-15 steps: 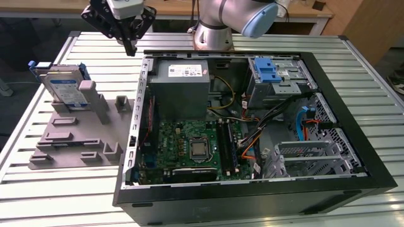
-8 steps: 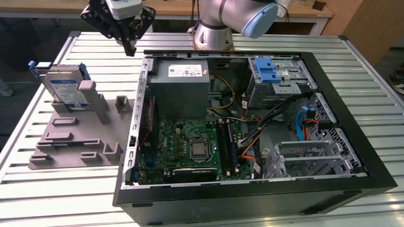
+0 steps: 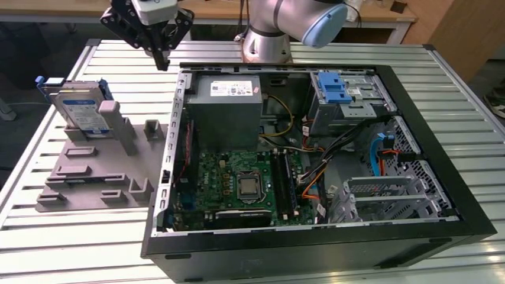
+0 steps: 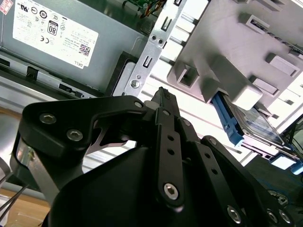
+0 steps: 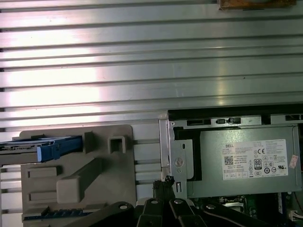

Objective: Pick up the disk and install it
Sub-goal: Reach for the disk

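Two things, the first asked: how did the gripper [image 3: 162, 61] stand, and where was the disk [image 3: 82, 111]?

The second answered: its black fingers [image 4: 163, 101] were pressed together, with nothing between them. It hung above the slatted metal table [image 3: 79, 248], just outside the wall of the open computer case [image 3: 442, 154]. The grey power supply [image 3: 229, 106] sat just past that wall from its tips.

And the disk?

Well apart from the gripper and lower down, on the side away from the case. It stood on edge in a slot of the grey fixture block [image 3: 87, 177], and its white-and-blue label showed. In the second wrist view the disk [image 4: 258, 124] lay beyond the fingertips, against the block. In the first wrist view its blue frame [image 5: 49, 150] showed at the block's far edge.

Was anything touching it?

Only the block.
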Robot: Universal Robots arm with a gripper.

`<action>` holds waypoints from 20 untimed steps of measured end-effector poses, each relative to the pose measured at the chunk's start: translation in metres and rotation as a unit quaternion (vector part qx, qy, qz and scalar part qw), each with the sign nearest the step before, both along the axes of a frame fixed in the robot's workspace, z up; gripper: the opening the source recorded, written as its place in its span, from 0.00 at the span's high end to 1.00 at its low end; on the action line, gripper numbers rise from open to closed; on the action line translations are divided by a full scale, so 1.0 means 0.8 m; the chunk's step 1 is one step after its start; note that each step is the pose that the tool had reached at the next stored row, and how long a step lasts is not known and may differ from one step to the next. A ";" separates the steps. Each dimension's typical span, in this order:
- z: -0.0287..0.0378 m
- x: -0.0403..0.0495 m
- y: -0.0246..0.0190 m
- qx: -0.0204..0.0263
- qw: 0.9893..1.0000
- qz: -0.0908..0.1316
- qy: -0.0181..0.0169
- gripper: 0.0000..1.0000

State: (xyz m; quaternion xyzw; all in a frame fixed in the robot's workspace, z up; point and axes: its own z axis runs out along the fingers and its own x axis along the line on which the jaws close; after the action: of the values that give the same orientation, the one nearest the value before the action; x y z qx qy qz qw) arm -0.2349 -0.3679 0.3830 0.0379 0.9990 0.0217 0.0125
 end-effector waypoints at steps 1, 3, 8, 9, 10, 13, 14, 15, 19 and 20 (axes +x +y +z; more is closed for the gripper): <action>-0.0001 0.000 0.0000 0.000 1.000 0.000 0.000 0.89; -0.0004 0.000 0.0000 0.000 1.000 0.000 0.001 0.89; -0.0010 -0.001 0.0002 0.000 1.000 0.000 0.002 0.89; -0.0010 -0.001 0.0003 0.000 1.000 0.000 0.002 0.89; -0.0011 -0.002 0.0004 0.000 1.000 0.000 0.002 0.89; -0.0012 -0.003 0.0009 0.000 1.000 0.000 0.003 0.89; -0.0014 -0.003 0.0010 0.000 1.000 0.000 0.003 0.89; -0.0015 -0.004 0.0011 0.000 1.000 0.000 0.004 0.89; -0.0025 -0.005 0.0016 0.000 1.000 0.000 0.009 0.89; -0.0028 -0.006 0.0017 0.000 1.000 0.000 0.010 0.89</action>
State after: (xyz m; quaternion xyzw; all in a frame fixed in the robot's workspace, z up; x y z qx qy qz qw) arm -0.2396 -0.3665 0.3808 0.0381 0.9990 0.0213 0.0021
